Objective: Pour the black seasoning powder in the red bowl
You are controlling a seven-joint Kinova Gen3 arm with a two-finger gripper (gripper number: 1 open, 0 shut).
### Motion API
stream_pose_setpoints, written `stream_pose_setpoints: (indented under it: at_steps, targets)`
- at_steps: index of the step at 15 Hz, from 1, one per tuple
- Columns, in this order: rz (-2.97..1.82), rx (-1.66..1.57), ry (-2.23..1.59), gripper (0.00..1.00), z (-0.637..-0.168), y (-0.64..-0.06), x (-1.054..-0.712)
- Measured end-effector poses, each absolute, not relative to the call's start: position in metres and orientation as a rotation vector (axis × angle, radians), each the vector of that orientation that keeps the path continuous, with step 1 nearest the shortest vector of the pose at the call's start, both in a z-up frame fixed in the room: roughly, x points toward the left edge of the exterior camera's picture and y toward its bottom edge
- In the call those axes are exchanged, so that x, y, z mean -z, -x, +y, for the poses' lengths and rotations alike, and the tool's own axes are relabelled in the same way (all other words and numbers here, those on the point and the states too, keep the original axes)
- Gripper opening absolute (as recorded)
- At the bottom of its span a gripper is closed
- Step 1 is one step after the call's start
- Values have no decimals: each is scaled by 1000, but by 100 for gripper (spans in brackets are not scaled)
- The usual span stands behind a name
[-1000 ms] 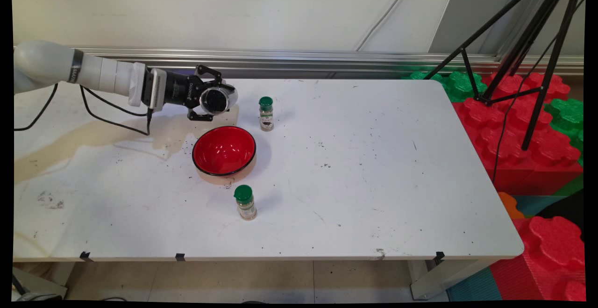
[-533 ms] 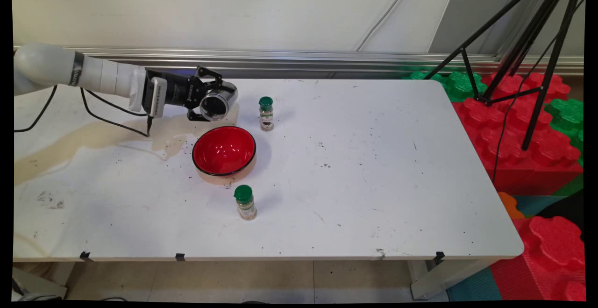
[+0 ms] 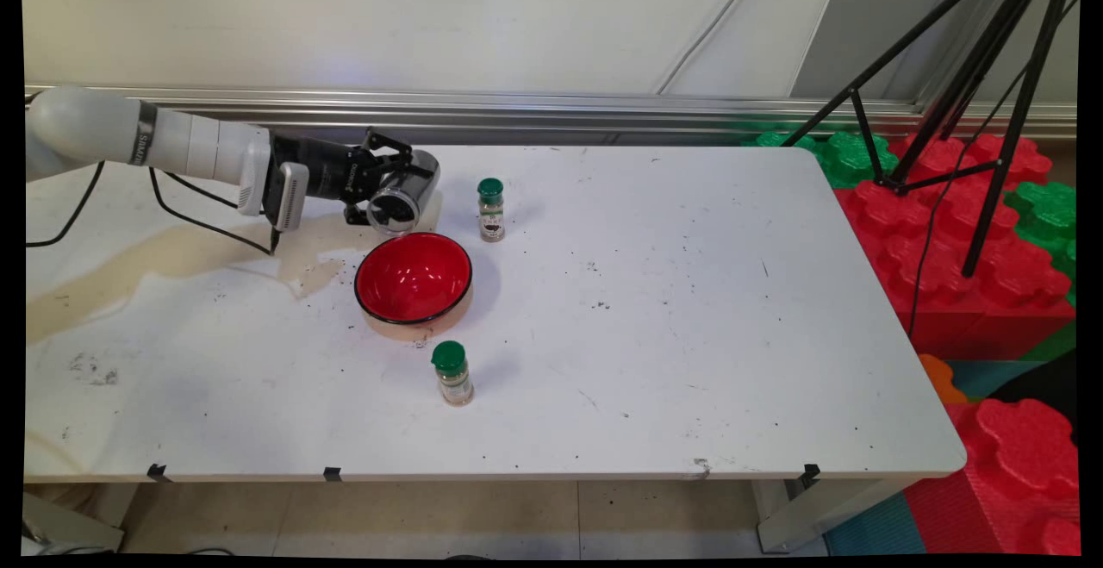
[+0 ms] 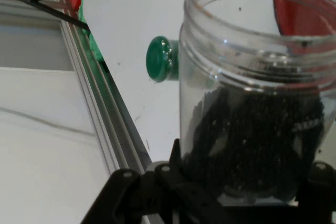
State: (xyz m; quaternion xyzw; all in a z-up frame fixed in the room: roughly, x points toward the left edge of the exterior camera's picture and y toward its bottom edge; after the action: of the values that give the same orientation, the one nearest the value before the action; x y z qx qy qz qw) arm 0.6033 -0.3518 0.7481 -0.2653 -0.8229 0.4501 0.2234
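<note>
Tipped further since before: open jar (image 3: pixel 403 195) clamped in claw (image 3: pixel 379 193), mouth over red bowl (image 3: pixel 414 278); green-lidded spice bottle (image 3: pixel 491 209) beside

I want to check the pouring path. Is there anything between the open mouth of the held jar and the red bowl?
Nothing visible is between them. The tool holds the clear jar tilted, its mouth just above the far left rim of the red bowl. The nearest spice bottle stands to the side, apart.

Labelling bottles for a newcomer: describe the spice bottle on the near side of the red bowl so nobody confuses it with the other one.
Find the red bowl left of centre on the white table. The spice bottle stands upright just in front of it, towards the table's near edge. Both bottles have green caps and pale tan contents, but the far bottle has a dark picture on its label.
</note>
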Motion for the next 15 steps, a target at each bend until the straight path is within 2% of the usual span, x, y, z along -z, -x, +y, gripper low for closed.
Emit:
stream_pose_setpoints:
  at_steps: [15]
  targets:
    - [-2216,-1355,1063,0,-342,-591,-751]
